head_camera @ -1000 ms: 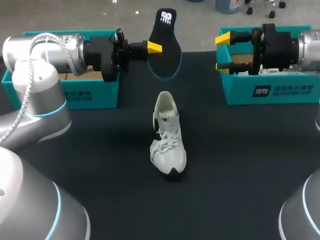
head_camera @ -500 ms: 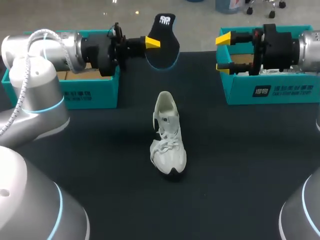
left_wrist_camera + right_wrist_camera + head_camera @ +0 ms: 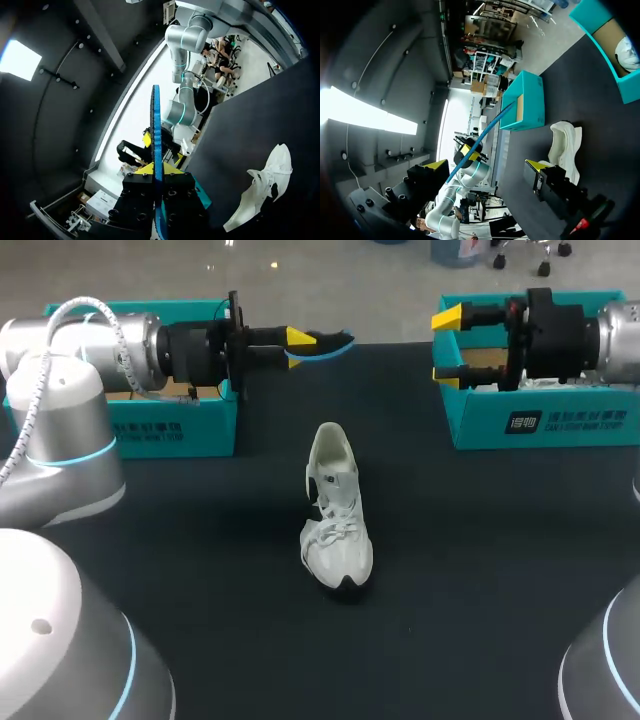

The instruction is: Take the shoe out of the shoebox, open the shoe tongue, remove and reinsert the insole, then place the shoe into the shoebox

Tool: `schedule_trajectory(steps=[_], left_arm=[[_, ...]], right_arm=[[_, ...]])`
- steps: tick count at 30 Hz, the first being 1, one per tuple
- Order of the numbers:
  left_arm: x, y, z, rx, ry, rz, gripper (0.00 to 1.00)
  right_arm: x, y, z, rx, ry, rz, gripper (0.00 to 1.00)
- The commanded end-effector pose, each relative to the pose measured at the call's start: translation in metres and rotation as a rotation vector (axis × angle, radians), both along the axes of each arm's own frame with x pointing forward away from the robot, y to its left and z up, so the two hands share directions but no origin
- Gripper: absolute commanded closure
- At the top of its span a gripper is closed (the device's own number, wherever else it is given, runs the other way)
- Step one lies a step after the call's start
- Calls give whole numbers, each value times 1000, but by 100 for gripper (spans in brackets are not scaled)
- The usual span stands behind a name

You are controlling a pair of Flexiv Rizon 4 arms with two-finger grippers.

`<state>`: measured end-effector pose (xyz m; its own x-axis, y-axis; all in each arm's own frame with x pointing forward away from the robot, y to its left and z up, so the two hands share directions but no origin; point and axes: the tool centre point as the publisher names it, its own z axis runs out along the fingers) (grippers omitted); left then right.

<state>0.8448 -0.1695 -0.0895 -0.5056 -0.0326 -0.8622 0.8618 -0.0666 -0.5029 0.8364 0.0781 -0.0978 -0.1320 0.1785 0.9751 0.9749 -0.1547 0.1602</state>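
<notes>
Insole (image 3: pixel 325 343) pinched flat in level left end effector (image 3: pixel 292 346) | right end effector (image 3: pixel 446 346) level, spread, by right shoebox (image 3: pixel 540 420)

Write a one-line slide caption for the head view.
Left gripper holds the insole edge-on beyond the white shoe, which sits upright on the dark table.
</notes>
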Motion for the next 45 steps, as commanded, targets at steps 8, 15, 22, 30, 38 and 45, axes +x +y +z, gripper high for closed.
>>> schedule_trajectory(steps=[8, 15, 22, 30, 38, 45], left_arm=[[1, 4, 1, 147, 1031, -169, 100], [5, 3, 1, 85, 1166, -208, 100], [18, 5, -17, -104, 1810, -274, 100], [11, 6, -14, -159, 2085, -351, 100], [11, 6, -14, -159, 2085, -351, 100], [11, 6, -14, -159, 2085, -351, 100]], right_arm=[[1, 1, 0, -2, 1, -1, 0], [1, 1, 0, -2, 1, -1, 0], [1, 1, 0, -2, 1, -1, 0], [1, 1, 0, -2, 1, -1, 0], [1, 1, 0, -2, 1, -1, 0], [1, 1, 0, -2, 1, -1, 0]])
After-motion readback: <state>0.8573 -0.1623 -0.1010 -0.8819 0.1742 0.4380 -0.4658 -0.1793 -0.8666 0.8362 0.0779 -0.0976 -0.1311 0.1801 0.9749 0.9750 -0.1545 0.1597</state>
